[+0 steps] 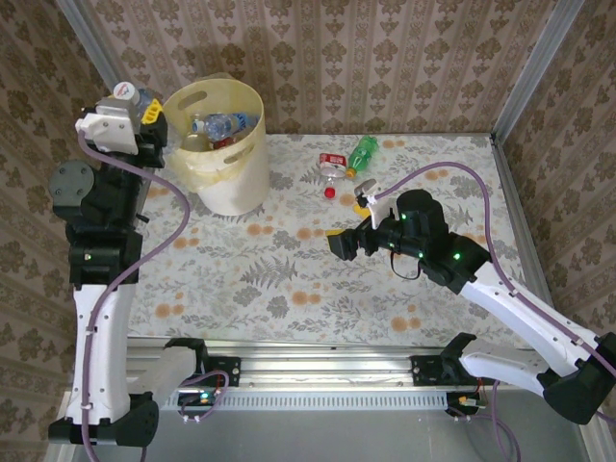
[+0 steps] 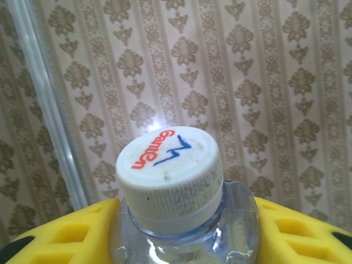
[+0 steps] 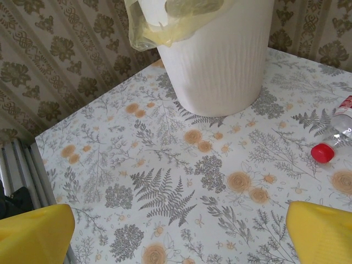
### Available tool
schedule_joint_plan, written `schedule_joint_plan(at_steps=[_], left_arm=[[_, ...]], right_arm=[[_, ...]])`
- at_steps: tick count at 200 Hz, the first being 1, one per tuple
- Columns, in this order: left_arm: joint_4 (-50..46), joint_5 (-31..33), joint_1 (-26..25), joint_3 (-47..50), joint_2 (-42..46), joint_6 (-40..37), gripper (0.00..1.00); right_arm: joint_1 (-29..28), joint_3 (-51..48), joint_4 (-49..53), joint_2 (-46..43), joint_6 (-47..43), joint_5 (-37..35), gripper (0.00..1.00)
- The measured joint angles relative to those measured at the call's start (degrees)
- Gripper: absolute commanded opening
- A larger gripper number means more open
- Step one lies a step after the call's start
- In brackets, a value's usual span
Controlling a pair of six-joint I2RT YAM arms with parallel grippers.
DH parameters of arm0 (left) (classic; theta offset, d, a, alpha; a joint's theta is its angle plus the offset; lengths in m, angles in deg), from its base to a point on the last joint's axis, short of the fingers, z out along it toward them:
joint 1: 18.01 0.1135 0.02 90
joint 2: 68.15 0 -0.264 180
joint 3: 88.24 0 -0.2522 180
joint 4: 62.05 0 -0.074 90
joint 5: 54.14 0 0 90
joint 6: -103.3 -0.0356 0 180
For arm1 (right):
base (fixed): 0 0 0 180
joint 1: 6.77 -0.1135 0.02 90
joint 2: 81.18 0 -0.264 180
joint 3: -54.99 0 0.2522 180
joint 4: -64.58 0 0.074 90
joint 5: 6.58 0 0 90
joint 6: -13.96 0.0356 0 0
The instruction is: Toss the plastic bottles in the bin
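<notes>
My left gripper (image 1: pixel 140 111) is raised high just left of the bin (image 1: pixel 223 168), a pale yellow round bucket with a liner bag, and is shut on a clear plastic bottle (image 1: pixel 130 96) with a white cap. In the left wrist view that bottle (image 2: pixel 170 176) sits between the yellow fingers (image 2: pixel 66 234). Several bottles (image 1: pixel 219 125) lie inside the bin. A green bottle (image 1: pixel 363 154) and a clear red-labelled, red-capped bottle (image 1: pixel 332 171) lie on the table behind my right gripper (image 1: pixel 354 221). That gripper (image 3: pixel 179 231) is open over bare tablecloth and faces the bin (image 3: pixel 220 60).
The floral tablecloth (image 1: pixel 289 279) covers the table, with patterned walls on three sides and a metal post (image 2: pixel 44 104) in the left corner. The red-capped bottle (image 3: pixel 333 140) lies at the right edge of the right wrist view.
</notes>
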Motion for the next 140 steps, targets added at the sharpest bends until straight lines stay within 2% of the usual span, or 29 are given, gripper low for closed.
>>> schedule_joint_plan(at_steps=[46, 78, 108, 127, 140], left_arm=[[2.9, 0.2, 2.4, 0.0, -0.7, -0.9, 0.37], [3.0, -1.7, 5.0, -1.7, -4.5, -0.5, 0.38], [0.6, -4.5, 7.0, -8.5, -13.4, 0.3, 0.37], [-3.4, -6.1, 7.5, -16.6, -22.0, 0.2, 0.42], [-8.3, -7.2, 7.7, -23.8, -28.9, 0.2, 0.50]], right_arm=[[0.0, 0.0, 0.4, 0.0, -0.1, 0.0, 1.00], [0.0, 0.0, 1.0, -0.1, -0.9, 0.0, 1.00], [0.0, 0.0, 1.5, -0.7, -1.3, -0.3, 1.00], [0.1, -0.2, 1.6, -1.4, -1.5, -0.7, 1.00], [0.2, -0.7, 1.5, -1.9, -1.5, -1.1, 1.00]])
